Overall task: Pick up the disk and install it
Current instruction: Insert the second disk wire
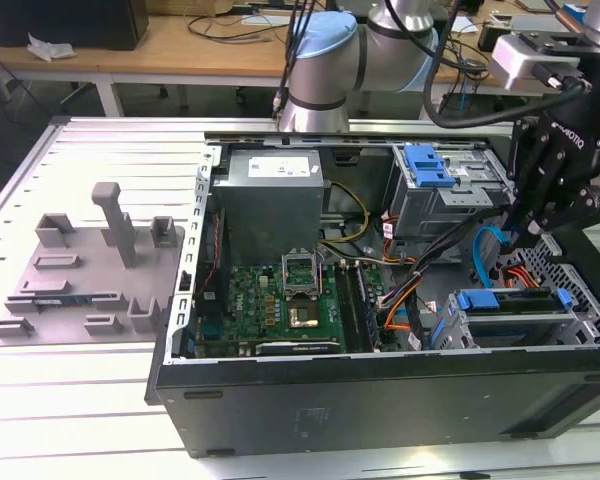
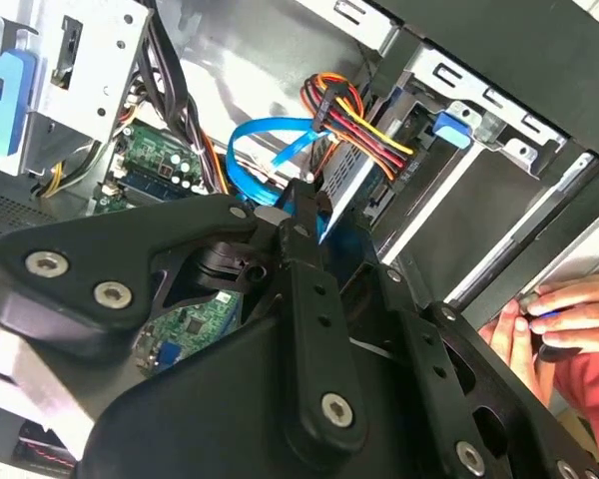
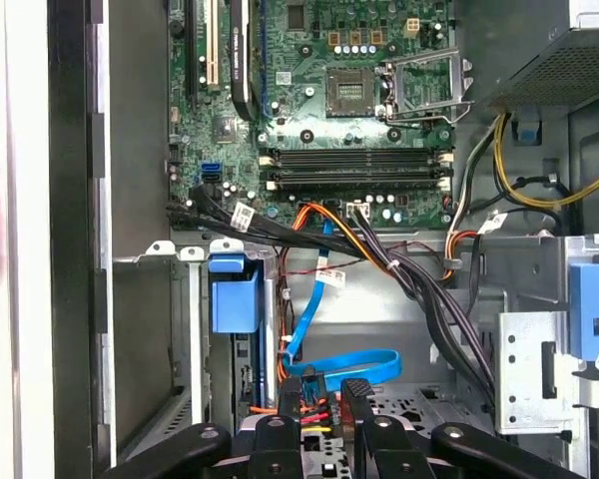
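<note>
The case (image 1: 380, 400) lies open. The disk (image 1: 510, 302) sits in its cage, seemingly seated, just below the gripper (image 1: 508, 238). A blue cable (image 3: 349, 364) loops at the gripper's tip. The gripper is partly open.

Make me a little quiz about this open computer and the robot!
1. True or false: the grey tray lies inside the computer case.
2. What colour is the flat cable looping close to the tool? A red, B blue, C green.
3. Fill in: in the exterior view, the tool hangs over the case's ___ end (that view's left or right).
Key: 1 false; 2 B; 3 right.
</note>
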`<state>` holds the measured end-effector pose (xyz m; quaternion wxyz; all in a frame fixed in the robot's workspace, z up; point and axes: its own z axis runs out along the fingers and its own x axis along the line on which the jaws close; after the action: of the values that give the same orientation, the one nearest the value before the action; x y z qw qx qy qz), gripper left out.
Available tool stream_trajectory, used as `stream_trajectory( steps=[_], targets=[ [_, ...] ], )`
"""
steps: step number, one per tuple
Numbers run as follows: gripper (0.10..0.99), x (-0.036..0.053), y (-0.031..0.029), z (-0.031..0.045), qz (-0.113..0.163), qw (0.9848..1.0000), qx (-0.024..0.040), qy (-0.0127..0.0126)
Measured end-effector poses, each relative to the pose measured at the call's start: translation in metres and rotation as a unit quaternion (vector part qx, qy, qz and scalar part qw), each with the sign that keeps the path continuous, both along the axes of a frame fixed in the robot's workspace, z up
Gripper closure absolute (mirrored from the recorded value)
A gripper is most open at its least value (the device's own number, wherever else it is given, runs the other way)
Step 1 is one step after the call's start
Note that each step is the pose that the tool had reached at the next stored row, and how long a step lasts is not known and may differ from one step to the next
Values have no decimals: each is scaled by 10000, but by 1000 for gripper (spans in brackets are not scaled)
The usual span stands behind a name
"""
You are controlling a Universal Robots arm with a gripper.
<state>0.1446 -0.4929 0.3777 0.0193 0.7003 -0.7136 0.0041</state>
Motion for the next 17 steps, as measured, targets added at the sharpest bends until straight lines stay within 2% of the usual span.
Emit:
stream_trajectory(
  steps=[4, 6, 7, 8, 9, 10, 11, 12, 14, 17],
  targets=[
    [780, -10, -69, 0, 9, 10000, 15, 0],
    [780, -12, -82, -4, 9, 10000, 17, -2],
    [780, -51, -82, -15, 13, 10000, 27, -64],
    [780, -71, -82, -18, 15, 9999, 31, -112],
    [780, -86, -82, -19, 15, 9998, 41, -170],
    [780, -95, -82, -20, 15, 9998, 48, -206],
    [780, -104, -83, -22, 15, 9996, 60, -265],
    [780, -104, -83, -25, 15, 9996, 68, -276],
    [780, -104, -82, -42, 14, 9996, 106, -276],
    [780, -105, -84, -56, 10, 9993, 255, -277]
  ],
)
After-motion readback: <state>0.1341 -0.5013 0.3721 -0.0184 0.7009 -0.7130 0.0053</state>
